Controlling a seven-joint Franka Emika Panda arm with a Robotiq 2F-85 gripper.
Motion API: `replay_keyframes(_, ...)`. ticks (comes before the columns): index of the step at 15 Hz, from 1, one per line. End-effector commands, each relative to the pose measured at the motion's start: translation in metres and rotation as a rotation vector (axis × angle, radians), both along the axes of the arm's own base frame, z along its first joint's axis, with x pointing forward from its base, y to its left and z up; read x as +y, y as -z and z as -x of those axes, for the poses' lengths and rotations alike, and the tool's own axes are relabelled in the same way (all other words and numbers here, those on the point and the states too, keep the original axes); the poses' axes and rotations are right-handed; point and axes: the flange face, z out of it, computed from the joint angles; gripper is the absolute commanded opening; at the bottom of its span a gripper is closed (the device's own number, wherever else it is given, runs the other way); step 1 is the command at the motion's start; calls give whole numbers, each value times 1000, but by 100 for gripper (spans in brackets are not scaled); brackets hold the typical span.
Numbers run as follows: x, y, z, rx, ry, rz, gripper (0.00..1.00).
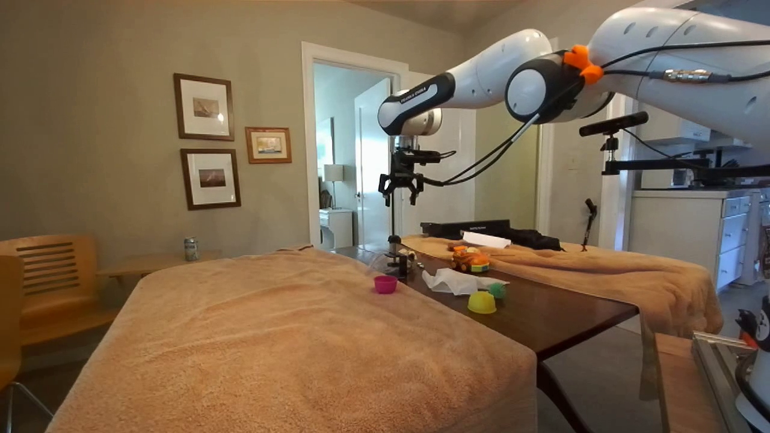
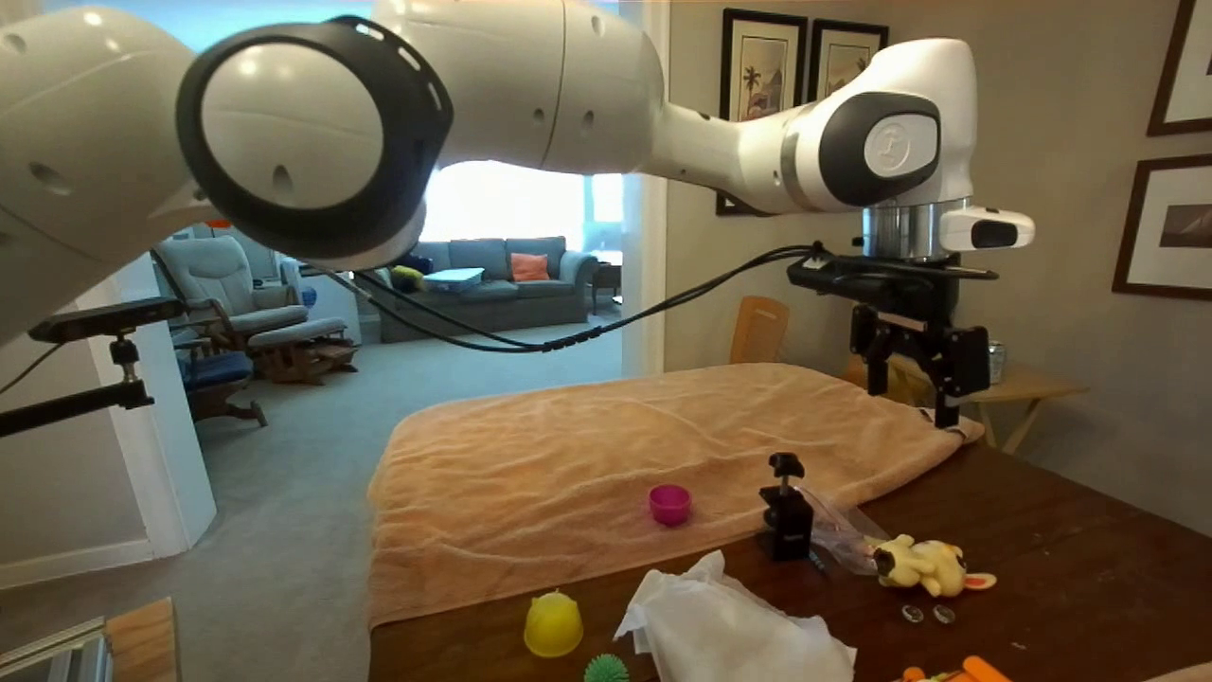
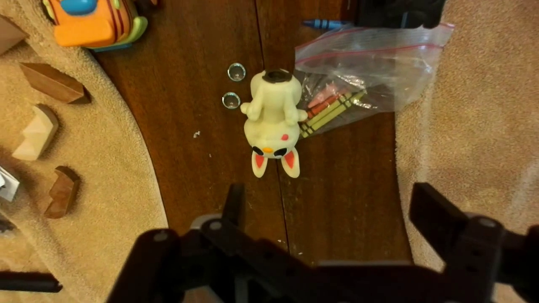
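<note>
Hanging well above the tabletop [image 3: 202, 168] with the tool [image 2: 912, 403] spread wide, big gap across the front and no hold on anything. No contact either, going by both exterior views. Would call that a free hover, nothing more.

Nearest by the look of it: a cream rabbit figure [image 3: 273, 122], flat on the tabletop down below, face up, ears toward the tool in the wrist view. Not centred in the gap though, more off to the left there and a bit beyond the tips. Would have to come down a good way, and shift some too, before touching any of that.

Right at the rabbit's side, a clear zip bag [image 3: 374, 69] with crayons [image 3: 330, 111] inside, touching or nearly, can't tell which. Just beside on the opposite side, two little glassy discs [image 3: 231, 100]. Then a loose blue crayon [image 3: 326, 24] next to a black clamp [image 3: 400, 11].

Further off from the rabbit: an orange toy vehicle [image 3: 86, 33], a crumpled white sheet [image 2: 734, 625], a yellow cup [image 2: 553, 625], a green spiky ball [image 2: 606, 669], plus a pink cup [image 2: 669, 505] up on a tan towel [image 2: 530, 474]. Also a few small blocks [image 3: 54, 82] toward the wrist view's left edge.
</note>
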Motion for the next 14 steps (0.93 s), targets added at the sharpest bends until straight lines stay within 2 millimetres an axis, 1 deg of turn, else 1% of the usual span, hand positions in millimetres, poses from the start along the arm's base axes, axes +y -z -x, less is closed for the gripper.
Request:
replay_keyframes(1, 13, -6, 19, 25, -5, -20, 100)
replay_keyframes(9, 46, 1, 45, 26, -96, -22, 100)
replay_keyframes(14, 63, 3, 72, 17, -97, -4, 100)
